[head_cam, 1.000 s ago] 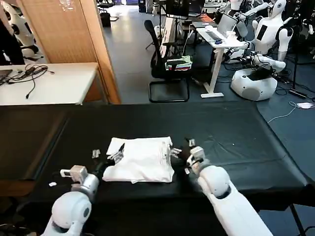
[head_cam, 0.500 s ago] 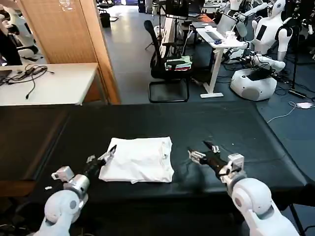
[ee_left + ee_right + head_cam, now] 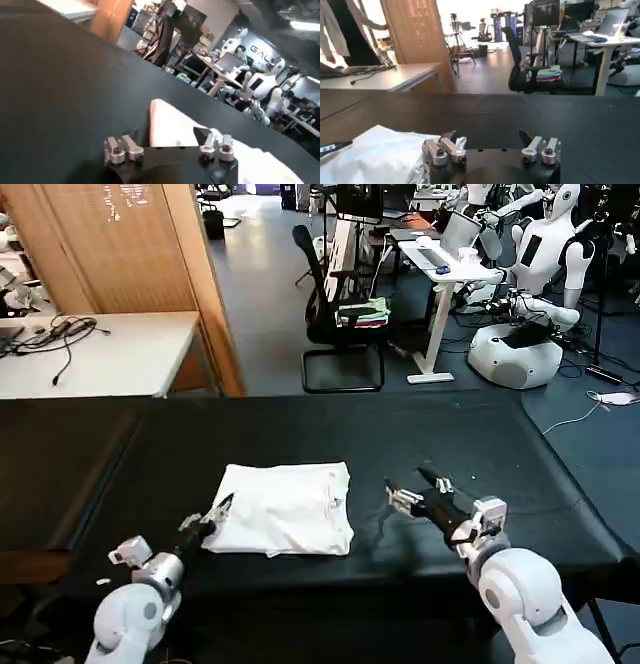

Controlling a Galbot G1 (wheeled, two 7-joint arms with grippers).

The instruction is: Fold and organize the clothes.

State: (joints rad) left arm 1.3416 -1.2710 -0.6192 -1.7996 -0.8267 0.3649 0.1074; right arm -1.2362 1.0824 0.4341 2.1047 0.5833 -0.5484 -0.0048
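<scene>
The clothes are one white T-shirt (image 3: pixel 285 506), folded into a rough rectangle, plain side up, near the front middle of the black table (image 3: pixel 450 434). My left gripper (image 3: pixel 207 519) is open at the shirt's front left corner. In the left wrist view the shirt (image 3: pixel 170 125) shows just beyond the gap of the left gripper (image 3: pixel 166 135). My right gripper (image 3: pixel 412 489) is open and stands apart from the shirt, to its right, over bare table. In the right wrist view the right gripper (image 3: pixel 488 135) holds nothing and the shirt (image 3: pixel 375 155) lies off to one side.
A white desk (image 3: pixel 100 354) with cables stands back left beside a wooden partition (image 3: pixel 130 244). Beyond the table is an office chair (image 3: pixel 340 314) bearing a small stack of folded garments (image 3: pixel 365 312). Other robots (image 3: pixel 530 284) stand back right.
Both grippers were at the shirt's two sides a second ago but only the right one has drawn back off it. The right one moved out to the right. The shirt lies flatter and still.
</scene>
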